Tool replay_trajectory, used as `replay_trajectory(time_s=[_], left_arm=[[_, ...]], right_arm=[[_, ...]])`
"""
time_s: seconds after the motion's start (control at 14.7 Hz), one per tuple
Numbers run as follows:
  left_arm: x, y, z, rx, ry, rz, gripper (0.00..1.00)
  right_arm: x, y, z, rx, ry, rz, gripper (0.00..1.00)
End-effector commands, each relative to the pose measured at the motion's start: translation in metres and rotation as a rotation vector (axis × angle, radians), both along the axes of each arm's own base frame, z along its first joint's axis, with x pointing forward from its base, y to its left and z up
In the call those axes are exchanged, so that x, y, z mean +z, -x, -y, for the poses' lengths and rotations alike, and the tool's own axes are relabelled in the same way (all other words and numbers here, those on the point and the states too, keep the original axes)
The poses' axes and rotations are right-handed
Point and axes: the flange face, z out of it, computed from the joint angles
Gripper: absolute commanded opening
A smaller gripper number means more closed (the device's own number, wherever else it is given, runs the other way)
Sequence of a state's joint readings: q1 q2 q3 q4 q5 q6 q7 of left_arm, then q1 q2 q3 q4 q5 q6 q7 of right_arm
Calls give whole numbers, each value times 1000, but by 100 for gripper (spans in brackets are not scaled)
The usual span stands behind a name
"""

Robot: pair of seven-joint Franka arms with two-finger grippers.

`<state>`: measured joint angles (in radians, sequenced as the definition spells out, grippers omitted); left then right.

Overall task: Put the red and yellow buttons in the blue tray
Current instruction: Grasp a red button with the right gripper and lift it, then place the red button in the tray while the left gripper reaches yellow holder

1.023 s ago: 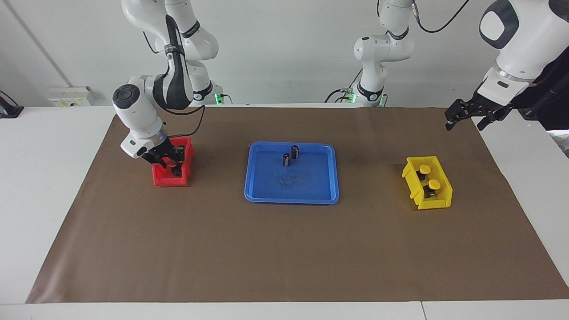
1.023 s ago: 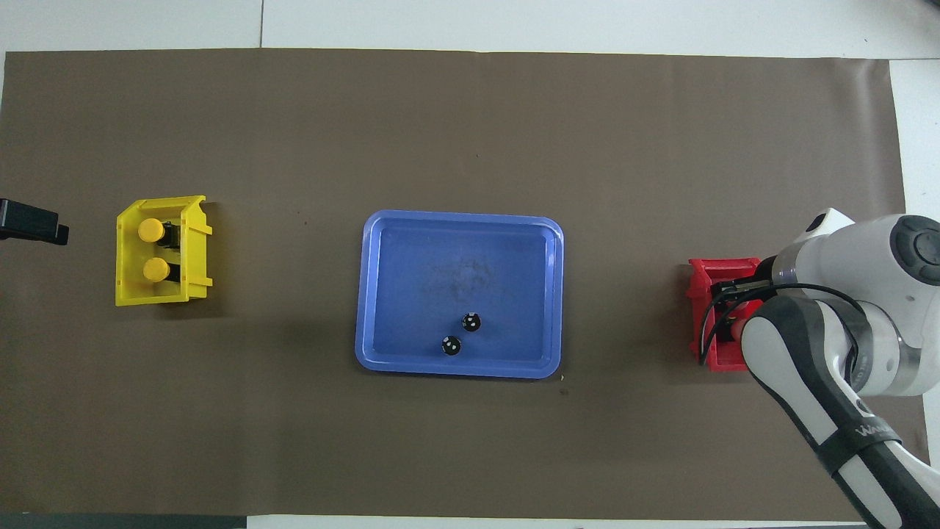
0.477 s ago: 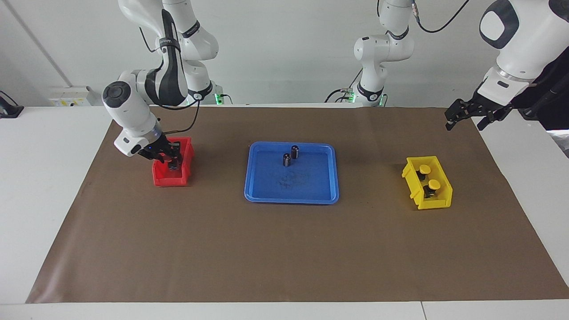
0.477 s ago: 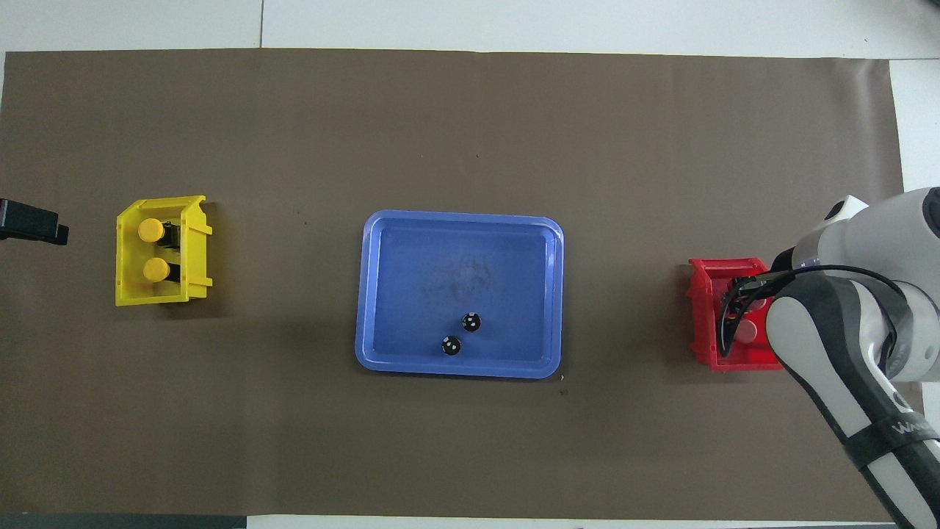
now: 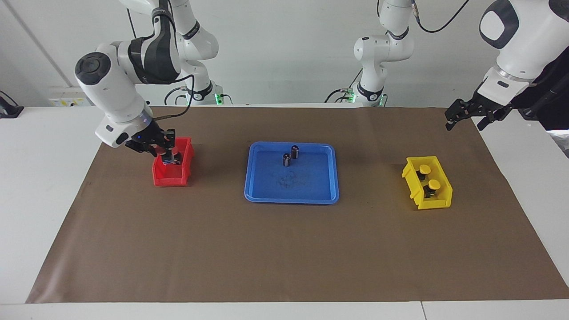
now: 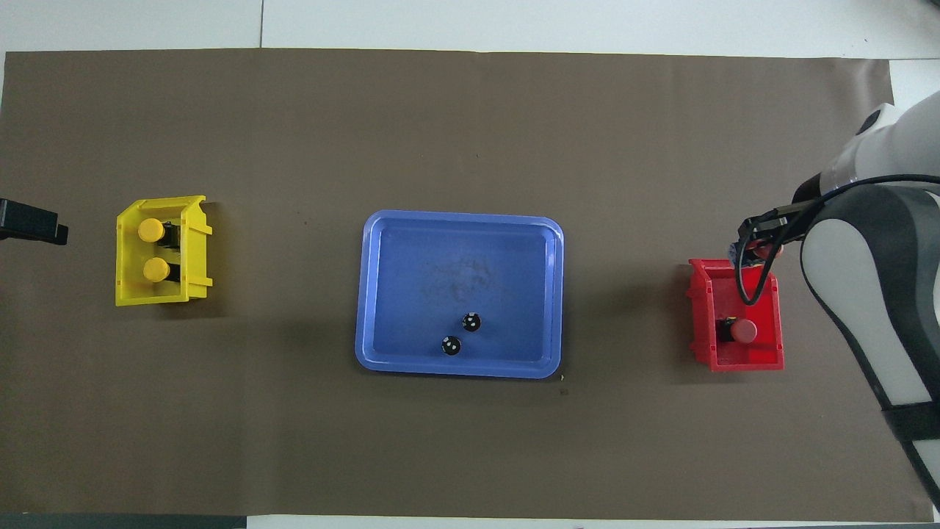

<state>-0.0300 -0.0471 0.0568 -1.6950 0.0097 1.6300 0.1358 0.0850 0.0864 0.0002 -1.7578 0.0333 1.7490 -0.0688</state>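
The right gripper (image 5: pixel 167 156), closed on a red button (image 5: pixel 168 159), holds it clear above the red bin (image 5: pixel 171 178) for carrying to the blue tray (image 5: pixel 291 198) mid-table, while the left gripper (image 5: pixel 466 116) waits open near the yellow bin (image 5: pixel 438 202) with both yellow buttons (image 5: pixel 429 176).

A white table (image 5: pixel 44 186) carries a brown mat (image 5: pixel 284 249); on it sit a red bin (image 5: pixel 171 178) under the right gripper (image 5: pixel 168 156), a blue tray (image 5: pixel 291 195) and a yellow bin (image 5: pixel 438 202).

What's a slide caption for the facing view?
Right tool lifts a red button from the red bin; blue tray holds two dark cylinders; left tool waits, open.
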Motion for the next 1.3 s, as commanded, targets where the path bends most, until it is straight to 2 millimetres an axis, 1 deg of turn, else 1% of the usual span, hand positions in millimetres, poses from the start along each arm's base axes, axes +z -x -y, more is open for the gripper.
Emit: replay_trajectory(time_s=[0.0, 0.07, 0.14, 0.2, 0.27, 0.34, 0.41, 0.48, 0.55, 0.61, 0.75, 0.82, 0.89, 0.95, 1.09, 1.16, 1.23], left_arm=[[2, 8, -5, -2, -17, 7, 100], [4, 7, -5, 6, -17, 25, 100], [1, 8, -6, 7, -17, 21, 100], [-3, 10, -10, 5, -16, 25, 100], [-9, 10, -19, 24, -17, 52, 100], [-21, 11, -21, 32, -19, 65, 100], [-34, 12, -22, 36, -17, 60, 100], [-49, 10, -30, 45, -18, 66, 100], [-62, 9, -39, 60, -18, 69, 98], [-73, 6, -40, 61, -19, 78, 96], [-97, -3, -41, 61, -20, 60, 95], [-109, -9, -40, 61, -21, 58, 95], [-121, -15, -37, 60, -21, 54, 95], [-131, -21, -33, 60, -21, 54, 92], [-147, -30, -31, 82, -22, 64, 83], [-155, -34, -29, 81, -21, 65, 79], [-161, -38, -24, 73, -17, 76, 75]], right_arm=[[7, -23, -92, -86, -15, 15, 16], [3, -28, -124, -122, -16, 20, 16], [-3, -30, -157, -151, -17, 32, 16], [-18, -31, -188, -165, -12, 32, 16], [-31, -33, -218, -181, -17, 45, 16], [-49, -35, -249, -203, -14, 53, 16], [-73, -34, -279, -211, -1, 47, 16], [-90, -32, -305, -222, 4, 52, 16], [-98, -31, -316, -247, -5, 66, 16], [-99, -32, -318, -264, -16, 79, 16], [-113, -23, -322, -253, 5, 53, 17], [-124, -14, -327, -241, 12, 43, 17], [-126, -10, -324, -242, 15, 41, 17], [-131, -6, -323, -240, 21, 33, 18], [-133, -2, -319, -242, 29, 20, 19], [-139, 2, -318, -240, 37, 10, 19], [-140, 6, -317, -239, 40, 7, 19]])
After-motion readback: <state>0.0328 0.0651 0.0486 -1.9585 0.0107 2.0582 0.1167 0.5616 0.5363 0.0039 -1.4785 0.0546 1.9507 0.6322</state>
